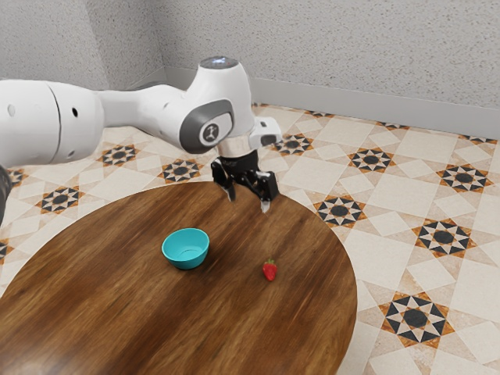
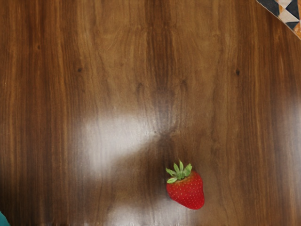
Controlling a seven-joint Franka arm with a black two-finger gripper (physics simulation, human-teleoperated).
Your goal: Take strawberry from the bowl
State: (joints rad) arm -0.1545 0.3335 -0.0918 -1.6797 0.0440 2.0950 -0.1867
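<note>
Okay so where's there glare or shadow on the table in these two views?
Wrist view: whitish glare on the wood beside the strawberry, with a dark shadow edge cutting into it; exterior view: a soft pale sheen on the table at the lower left corner, a faint shadow by the bowl.

Red strawberry (image 1: 269,271), green leaves (image 2: 179,172), turquoise bowl (image 1: 186,249), star-patterned floor (image 1: 375,195)

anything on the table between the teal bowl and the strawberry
No, only bare wood lies between the bowl and the strawberry, as the exterior view shows.
</note>
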